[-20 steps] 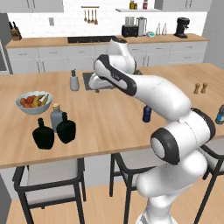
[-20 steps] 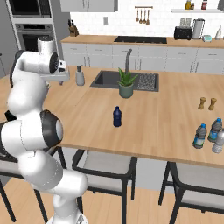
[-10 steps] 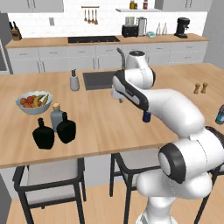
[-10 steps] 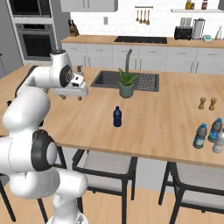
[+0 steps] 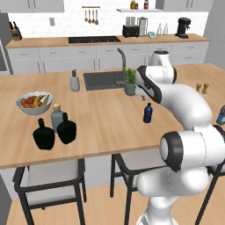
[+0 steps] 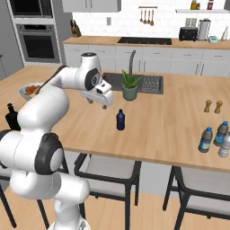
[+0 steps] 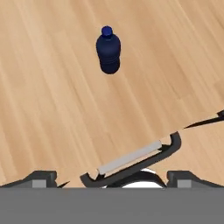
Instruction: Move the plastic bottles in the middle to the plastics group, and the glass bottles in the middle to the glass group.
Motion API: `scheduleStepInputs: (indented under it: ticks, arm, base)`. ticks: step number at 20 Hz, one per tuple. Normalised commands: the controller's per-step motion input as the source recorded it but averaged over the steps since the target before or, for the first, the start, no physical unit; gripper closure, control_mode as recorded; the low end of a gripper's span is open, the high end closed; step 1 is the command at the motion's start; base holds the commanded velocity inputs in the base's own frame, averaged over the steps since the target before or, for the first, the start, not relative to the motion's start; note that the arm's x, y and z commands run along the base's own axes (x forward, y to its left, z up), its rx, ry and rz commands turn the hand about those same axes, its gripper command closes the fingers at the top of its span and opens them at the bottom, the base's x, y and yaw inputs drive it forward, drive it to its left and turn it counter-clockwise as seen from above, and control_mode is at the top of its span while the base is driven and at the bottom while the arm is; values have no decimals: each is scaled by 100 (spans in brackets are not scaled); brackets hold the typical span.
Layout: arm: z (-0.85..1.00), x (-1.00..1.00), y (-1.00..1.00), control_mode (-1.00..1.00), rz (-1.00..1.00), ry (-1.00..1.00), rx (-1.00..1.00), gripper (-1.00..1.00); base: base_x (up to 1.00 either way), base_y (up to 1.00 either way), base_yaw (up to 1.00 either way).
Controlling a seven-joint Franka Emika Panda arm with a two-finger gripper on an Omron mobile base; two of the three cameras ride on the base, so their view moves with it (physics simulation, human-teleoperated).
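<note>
Hand view: the dark blue bottle (image 7: 108,52) is seen upright on the bare wood of the tabletop (image 7: 52,100), well ahead of the tool, and nothing is held between the two dark finger tips. The tips are placed far apart at the lower edge of the view, so the tool is wide open.

From the right base view, the tool (image 6: 99,99) is held above the tabletop, just left of the dark blue bottle (image 6: 120,120) and not touching it. This bottle is standing alone near the middle of the tabletop, in front of a potted plant (image 6: 130,85) placed beside the sink (image 6: 148,83).

Three clear plastic bottles (image 6: 214,139), two of them with blue labels, are grouped near the right front edge of the tabletop.

From the left base view, the glass group is found near the left front edge: a round black flask (image 5: 43,135), a grey-blue bottle (image 5: 56,117) with a tan stopper, and just beside them a squarish black bottle (image 5: 67,129). A fruit bowl (image 5: 34,102) is placed behind them.
</note>
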Motion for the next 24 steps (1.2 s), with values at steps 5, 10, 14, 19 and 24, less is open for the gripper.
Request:
scheduleStepInputs:
  ticks: [5,10,14,19,24]
  arm:
    - [-40,12,-57,-100,-3,-8,2,-100]
    - [-25,41,-1,-100,0,-16,0,-100]
    - [-12,63,-10,-100,0,-15,0,-100]
    - [-2,51,-7,-100,0,-8,-2,-100]
    - [0,16,-7,-100,0,-6,-4,-100]
  base:
    - [0,0,0]
    - [0,0,0]
    - [0,0,0]
    - [0,0,0]
    - [0,0,0]
